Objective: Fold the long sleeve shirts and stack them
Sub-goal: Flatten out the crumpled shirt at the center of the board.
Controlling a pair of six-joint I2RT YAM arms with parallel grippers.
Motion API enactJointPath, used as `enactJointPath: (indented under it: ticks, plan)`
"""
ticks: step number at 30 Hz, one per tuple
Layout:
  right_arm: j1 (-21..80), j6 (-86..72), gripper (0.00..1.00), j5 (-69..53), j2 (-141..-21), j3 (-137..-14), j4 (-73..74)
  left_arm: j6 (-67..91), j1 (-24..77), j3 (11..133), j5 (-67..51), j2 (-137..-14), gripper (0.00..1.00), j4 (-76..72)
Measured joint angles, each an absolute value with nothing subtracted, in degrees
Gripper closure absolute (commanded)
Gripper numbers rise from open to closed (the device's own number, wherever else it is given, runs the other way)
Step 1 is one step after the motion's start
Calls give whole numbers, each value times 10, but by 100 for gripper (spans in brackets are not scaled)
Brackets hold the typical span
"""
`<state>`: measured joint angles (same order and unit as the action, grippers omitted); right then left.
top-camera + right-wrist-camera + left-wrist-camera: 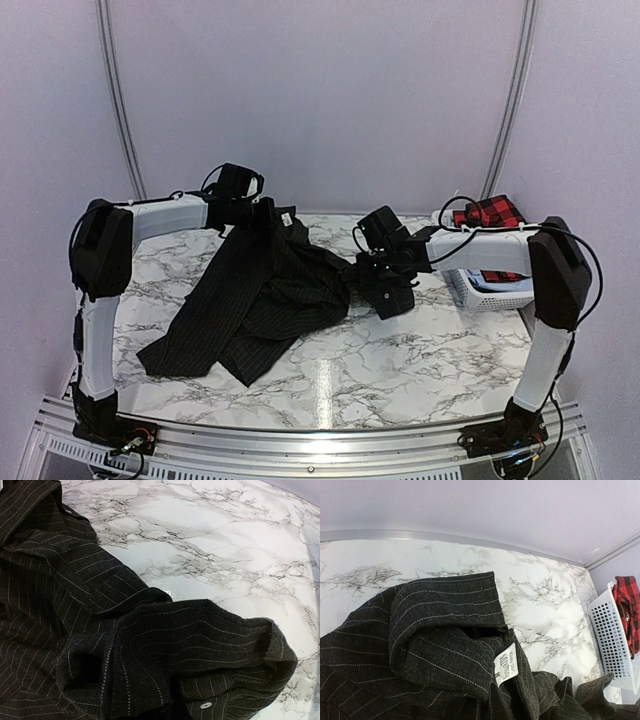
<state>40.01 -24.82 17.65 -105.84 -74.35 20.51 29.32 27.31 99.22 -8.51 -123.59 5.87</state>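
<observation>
- collared black pinstriped cloth shirt (pixel 260 300) lies crumpled on marble table (pixel 420 350), left half, toward far edge
- left gripper (pixel 262 213) clamped on its collar; right gripper (pixel 375 285) clamped on its right edge
- judgement: draw apart evenly, flatten before folding

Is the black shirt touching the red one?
Apart. Top view: black shirt lies on the marble table; red shirt sits in the basket, bare marble between.

left arm (pixel 165 215) and right arm (pixel 480 247) alike, white tubular links, bulky black housings at shoulder and elbow, black wrist blocks, thin black cables looping loose, black bases with coloured wiring
</observation>
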Motion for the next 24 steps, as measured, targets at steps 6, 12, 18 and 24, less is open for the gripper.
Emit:
enactJointPath:
  ticks: [6,12,18,24]
  plan:
    - [400,-244,100,176,-1059,-744,207,293,273,1006,-107,-1234,100,43]
    - [392,-240,100,169,-1063,-744,206,305,273,1037,-116,-1234,100,40]
    - [361,-240,100,148,-1067,-744,192,328,272,1071,-105,-1235,100,-17]
    - [335,-240,100,133,-1071,-744,185,338,268,1155,-91,-1296,85,-41]
